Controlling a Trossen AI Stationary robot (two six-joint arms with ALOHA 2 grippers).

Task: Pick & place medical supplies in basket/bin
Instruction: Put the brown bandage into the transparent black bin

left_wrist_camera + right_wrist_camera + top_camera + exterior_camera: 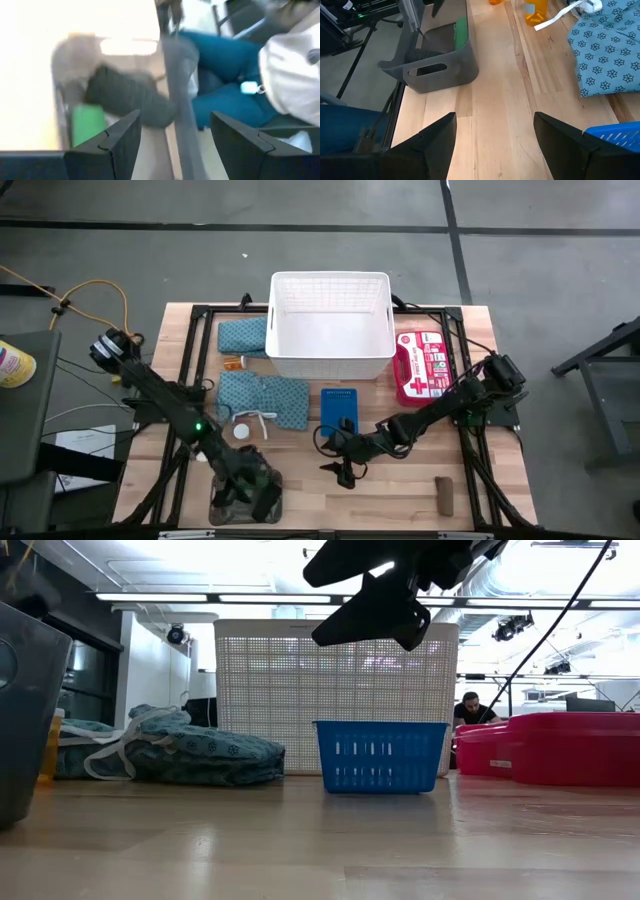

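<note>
A big white basket (pixel 330 325) sits at the top middle of the wooden table (pixel 400 490) in the view from above. Two blue-green patterned cloths lie to its left: one cloth (pixel 243 335) is right beside the basket's left wall, and the other cloth (pixel 265 398) is lower down, with a white string (pixel 262 418) and a small white disc (pixel 241 431) by its bottom edge. A tiny orange vial (pixel 233 362) lies between the two cloths. Just below the basket is a small blue basket (pixel 339 408), and to the right of the white one is a red first aid kit (pixel 420 366). A brown roll (pixel 444 494) lies alone near the lower right of the table. The left gripper (pixel 262 502) is at the bottom left, over a small grey tray (pixel 440 65). Its two fingers stand wide apart and hold nothing. In the left wrist view, a green roll (pixel 87 122) and a dark roll (pixel 132 97) lie in the tray in front of the fingers. The right gripper (pixel 343 473) hangs above the bare wood at the bottom middle, just below the blue basket. Its fingers are spread wide too, and nothing is between them. Far behind the table, in the low view, a person (pixel 468 710) sits.
</note>
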